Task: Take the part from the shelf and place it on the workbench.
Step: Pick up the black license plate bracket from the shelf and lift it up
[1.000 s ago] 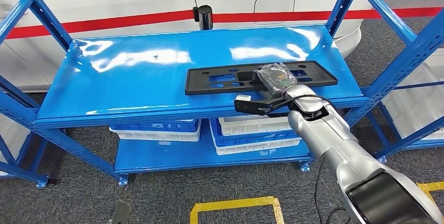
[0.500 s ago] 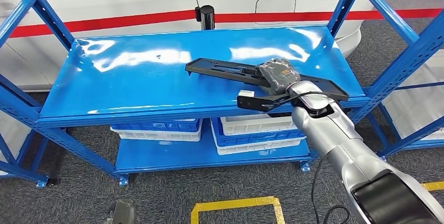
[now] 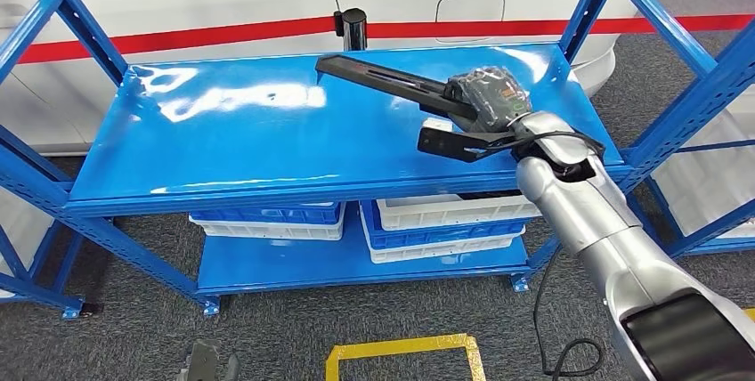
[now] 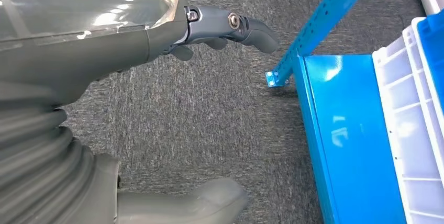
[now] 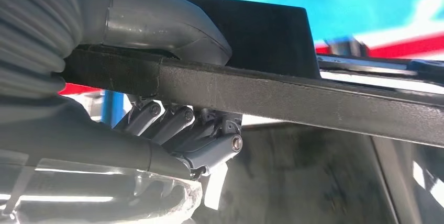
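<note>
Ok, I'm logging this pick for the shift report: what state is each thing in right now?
Black part: lifted off the shelf, tilted, gripped near its middle.
Right hand: grips the black part, thumb on one face, fingers on the other.
Left hand: holds nothing, hanging over the carpet.
Top shelf: bare blue surface.
White and blue bins: stacked on the lower shelf.

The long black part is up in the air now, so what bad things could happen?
The right hand grips the black part near its middle, so the long part might sag or twist out of the fingers. Swinging it around, either end could also knock the blue shelf post or the shelf top.
</note>
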